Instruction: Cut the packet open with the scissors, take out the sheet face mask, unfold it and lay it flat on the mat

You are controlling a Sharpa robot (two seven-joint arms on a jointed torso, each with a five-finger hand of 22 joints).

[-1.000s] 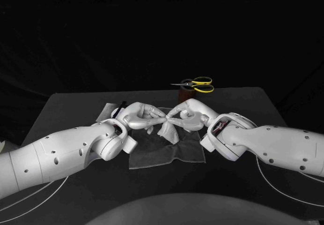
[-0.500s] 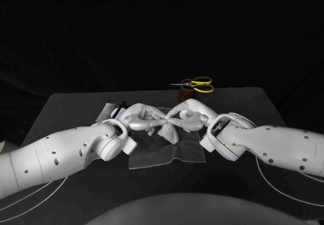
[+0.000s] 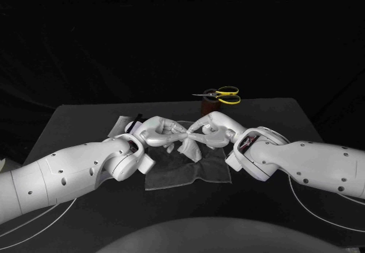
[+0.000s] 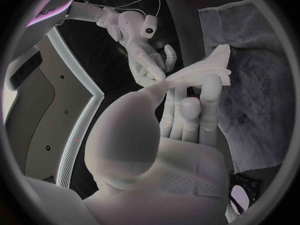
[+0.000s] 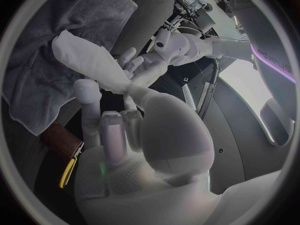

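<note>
Both robot hands (image 3: 160, 133) (image 3: 215, 132) pinch the mask (image 3: 191, 149).

- Head view: set high at the near side, facing down and far across the counter (image 3: 84, 124), at a middling remove.
- Left wrist view: very close behind the left hand (image 4: 181, 135), facing rightward along its fingers (image 4: 211, 92).
- Right wrist view: very close behind the right hand (image 5: 125, 145), facing leftward.
- Shared by all three: both hands, the face mask (image 3: 190, 149) between them, the mat (image 3: 190, 174).
</note>
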